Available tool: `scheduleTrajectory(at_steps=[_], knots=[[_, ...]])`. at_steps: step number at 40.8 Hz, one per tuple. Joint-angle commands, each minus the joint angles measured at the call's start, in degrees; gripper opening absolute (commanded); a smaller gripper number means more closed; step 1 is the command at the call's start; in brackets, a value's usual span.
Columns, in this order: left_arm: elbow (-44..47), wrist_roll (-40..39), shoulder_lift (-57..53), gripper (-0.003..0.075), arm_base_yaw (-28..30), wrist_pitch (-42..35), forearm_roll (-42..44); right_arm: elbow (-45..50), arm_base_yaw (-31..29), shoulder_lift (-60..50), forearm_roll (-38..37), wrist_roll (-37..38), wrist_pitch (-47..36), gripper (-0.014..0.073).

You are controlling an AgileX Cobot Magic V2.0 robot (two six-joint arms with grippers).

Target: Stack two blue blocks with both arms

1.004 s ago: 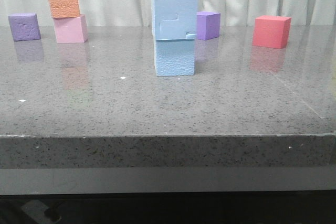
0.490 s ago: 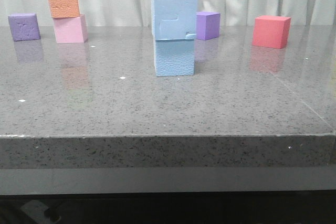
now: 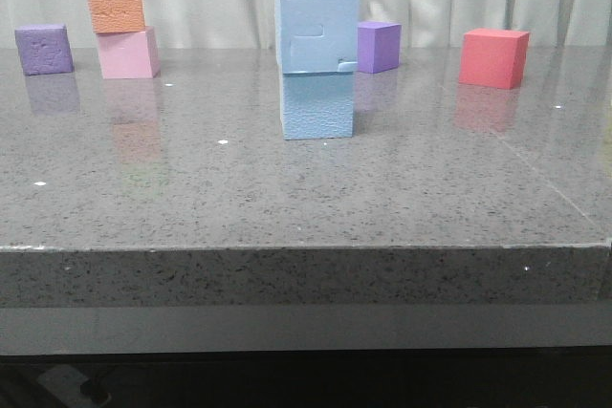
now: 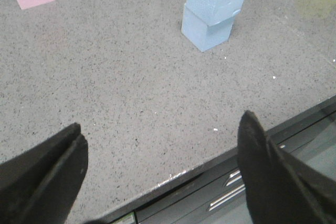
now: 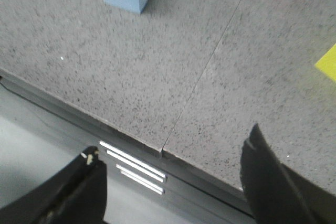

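I had the top block (image 3: 316, 32) sitting square on the lower block (image 3: 317, 105), well ahead of both grippers. Left gripper (image 4: 163, 174) and right gripper (image 5: 173, 184) hung wide open, empty. Foam looked light and squashy; I'd pinch opposite flat faces gently.

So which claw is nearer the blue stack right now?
Hard to call; the left looks slightly nearer. Both claws hang open at the table's front edge: left claw facing the stacked blue blocks, right claw off to their right.
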Motion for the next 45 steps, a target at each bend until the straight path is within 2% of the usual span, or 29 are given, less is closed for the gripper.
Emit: scheduleTrajectory(at_steps=[1,5,12,16,36,40,45], knots=[[-1.41,-0.52,-0.04,0.0501,-0.30,-6.15,0.02,-1.27,-0.11,-2.06,-1.01,0.35,-2.67,0.0524],[-1.41,-0.52,-0.04,0.0361,-0.30,-8.11,0.02,-1.27,-0.11,-3.45,-1.01,0.29,-2.88,0.0403],[-1.41,-0.52,-0.04,0.0094,-0.30,-10.67,0.25,-1.27,-0.11,-4.22,-1.01,0.29,-4.48,0.0025],[-1.41,-0.52,-0.04,-0.0022,-0.30,-11.83,0.34,-1.27,-0.11,-4.22,-1.01,0.29,-5.72,-0.0124],[-1.41,-0.52,-0.04,-0.0020,-0.30,-11.84,0.34,-1.27,-0.11,-4.22,-1.20,0.34,-5.99,-0.0119],[1.28,-0.52,-1.16,-0.0020,-0.61,-15.59,0.13,-1.27,-0.11,-4.22,-1.20,0.34,-5.99,-0.0119],[6.92,-0.52,-4.01,-0.0020,1.99,-19.68,-1.00,-1.27,-0.11,-4.22,-1.20,0.34,-5.99,-0.0119]])
